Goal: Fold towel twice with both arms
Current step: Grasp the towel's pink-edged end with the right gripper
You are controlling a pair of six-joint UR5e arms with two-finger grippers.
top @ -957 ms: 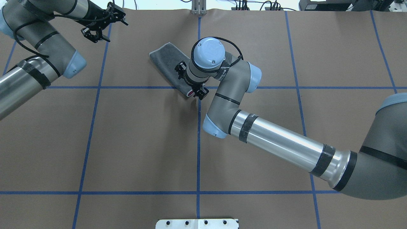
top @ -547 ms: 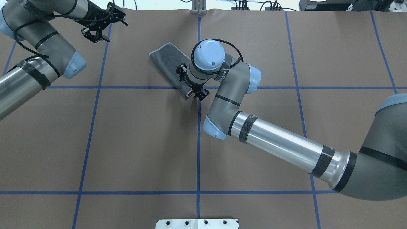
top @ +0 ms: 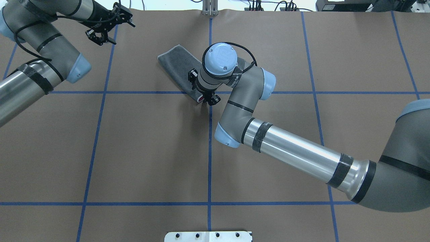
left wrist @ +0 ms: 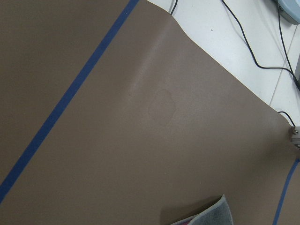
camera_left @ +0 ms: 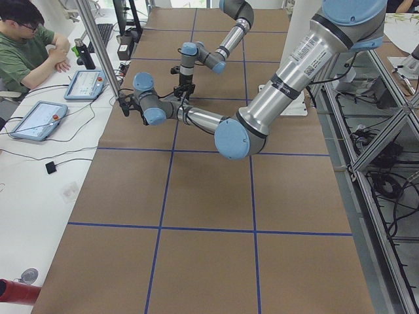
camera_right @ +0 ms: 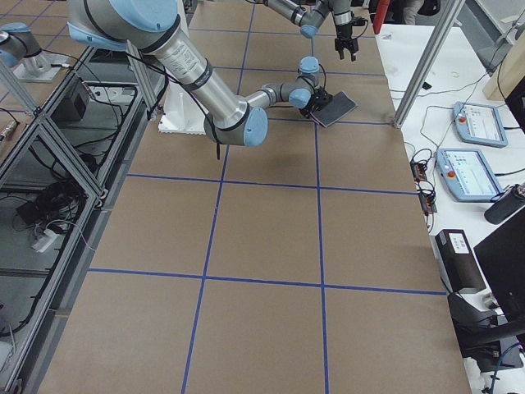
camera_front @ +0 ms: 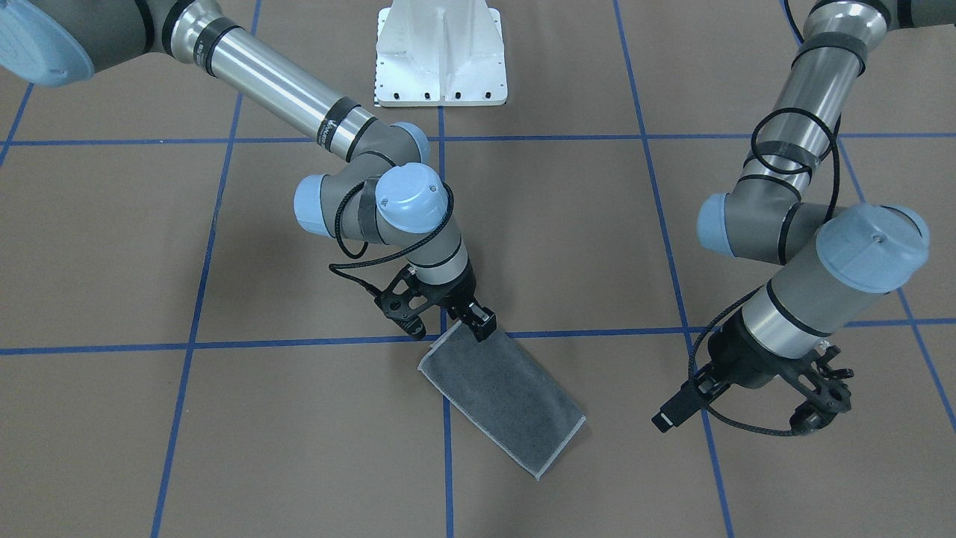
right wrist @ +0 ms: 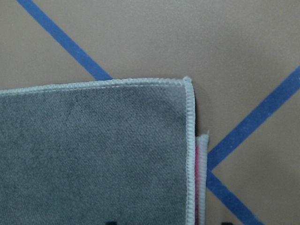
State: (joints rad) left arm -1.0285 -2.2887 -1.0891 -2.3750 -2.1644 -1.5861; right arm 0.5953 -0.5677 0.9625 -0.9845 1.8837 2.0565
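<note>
So, towel [camera_front: 502,400] folded 1x, grey up

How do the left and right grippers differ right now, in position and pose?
The right gripper sits low at the towel's short end nearest the robot; the left gripper hangs well off to the side, over bare table paper. The right gripper is tilted; the left gripper is tilted a little more. Shared: both are black, both look open, and neither holds the towel.
</note>
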